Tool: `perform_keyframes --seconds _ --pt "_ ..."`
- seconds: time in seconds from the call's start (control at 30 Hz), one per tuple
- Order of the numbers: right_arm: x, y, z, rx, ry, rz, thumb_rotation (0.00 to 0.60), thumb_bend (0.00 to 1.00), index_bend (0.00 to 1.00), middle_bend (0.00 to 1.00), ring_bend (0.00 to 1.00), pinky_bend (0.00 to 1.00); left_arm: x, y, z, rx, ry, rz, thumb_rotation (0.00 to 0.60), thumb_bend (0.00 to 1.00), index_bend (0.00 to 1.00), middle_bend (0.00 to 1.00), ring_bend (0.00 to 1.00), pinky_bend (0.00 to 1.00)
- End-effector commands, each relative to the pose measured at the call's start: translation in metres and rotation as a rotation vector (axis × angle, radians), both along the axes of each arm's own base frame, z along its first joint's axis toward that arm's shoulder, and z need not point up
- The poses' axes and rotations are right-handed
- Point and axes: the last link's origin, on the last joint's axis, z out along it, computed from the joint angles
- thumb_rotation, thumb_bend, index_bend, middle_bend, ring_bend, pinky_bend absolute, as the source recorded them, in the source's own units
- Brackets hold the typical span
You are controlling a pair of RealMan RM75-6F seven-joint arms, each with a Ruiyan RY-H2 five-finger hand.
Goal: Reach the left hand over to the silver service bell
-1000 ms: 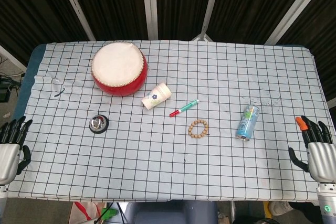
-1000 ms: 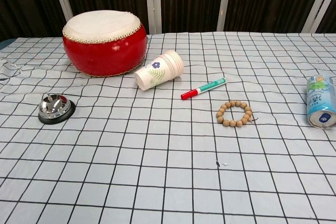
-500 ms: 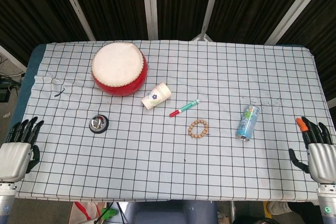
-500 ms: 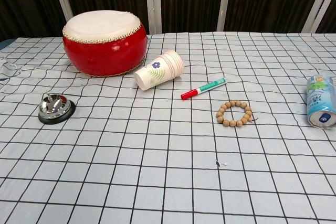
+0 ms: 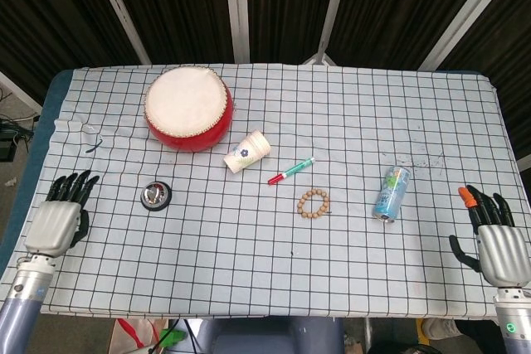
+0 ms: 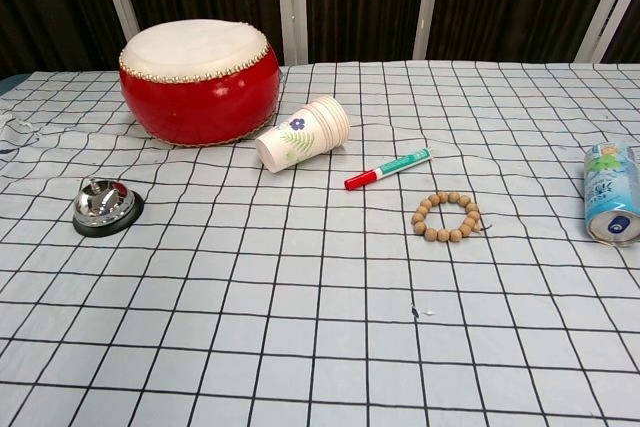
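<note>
The silver service bell [image 5: 156, 196] sits upright on the left part of the desk [image 5: 249, 271], in front of the red drum [image 5: 188, 109] and well apart from it. It is a low polished chrome dome on a round black base, with a small button knob on top; the chest view [image 6: 105, 207] shows the dome mirroring the dark surroundings and a reddish glint. The left hand [image 5: 58, 221] hovers at the desk's left edge, palm down, fingers stretched forward and slightly spread, holding nothing; it lies to the left of the bell and a little nearer the robot, with a few squares of the checked cloth between them. The right hand [image 5: 491, 238] is at the far right edge, its fingers likewise apart and empty, one fingertip capped in orange. Between the two lie a stack of paper cups [image 5: 247, 152] on its side, a red-capped marker [image 5: 290, 171], a bead bracelet [image 5: 314, 204] and a drink can [image 5: 392, 192] on its side.
</note>
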Motion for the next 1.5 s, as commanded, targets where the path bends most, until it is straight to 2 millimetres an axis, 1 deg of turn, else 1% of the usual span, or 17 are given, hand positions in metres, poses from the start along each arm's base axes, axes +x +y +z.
perform_keyframes --seconds 0.03,0.07,0.1,0.27,0.4,0.67,0.93,1.33,1.5 --pt "-0.001 -0.001 -0.001 0.005 0.004 -0.007 0.6 0.4 0.04 0.08 0.12 0.04 0.004 0.027 -0.02 -0.041 0.029 -0.016 0.6 1.0 0.0 0.0 0.0 0.0" --pt "-0.001 -0.001 -0.002 0.006 0.006 -0.009 0.6 0.4 0.04 0.08 0.12 0.04 0.006 0.037 -0.029 -0.056 0.038 -0.023 0.6 1.0 0.0 0.0 0.0 0.0" --pt "-0.002 -0.002 -0.002 0.007 0.006 -0.01 0.6 0.4 0.04 0.08 0.12 0.04 0.007 0.043 -0.034 -0.065 0.042 -0.025 0.6 1.0 0.0 0.0 0.0 0.0" --pt "-0.004 -0.003 -0.004 0.014 0.014 -0.02 0.6 0.4 0.04 0.08 0.12 0.04 0.013 0.063 -0.058 -0.111 0.067 -0.04 0.6 1.0 0.0 0.0 0.0 0.0" --pt "-0.004 -0.004 -0.006 0.018 0.015 -0.024 0.6 0.4 0.04 0.08 0.12 0.04 0.018 0.072 -0.075 -0.142 0.092 -0.054 0.6 1.0 0.0 0.0 0.0 0.0" --pt "-0.004 -0.005 -0.007 0.023 0.013 -0.021 0.6 0.4 0.04 0.08 0.12 0.04 0.023 0.084 -0.104 -0.189 0.13 -0.059 0.6 1.0 0.0 0.0 0.0 0.0" --pt "-0.004 -0.004 -0.006 0.021 0.009 -0.021 0.6 0.4 0.04 0.08 0.12 0.04 0.028 0.086 -0.118 -0.188 0.157 -0.088 0.6 1.0 0.0 0.0 0.0 0.0" --pt "-0.003 -0.004 -0.004 0.017 -0.003 -0.011 0.6 0.4 0.04 0.08 0.12 0.04 0.022 0.08 -0.14 -0.236 0.202 -0.1 0.6 1.0 0.0 0.0 0.0 0.0" --pt "-0.003 -0.004 -0.002 0.012 -0.008 -0.008 0.6 0.4 0.04 0.08 0.12 0.04 0.021 0.079 -0.145 -0.243 0.228 -0.11 0.6 1.0 0.0 0.0 0.0 0.0"
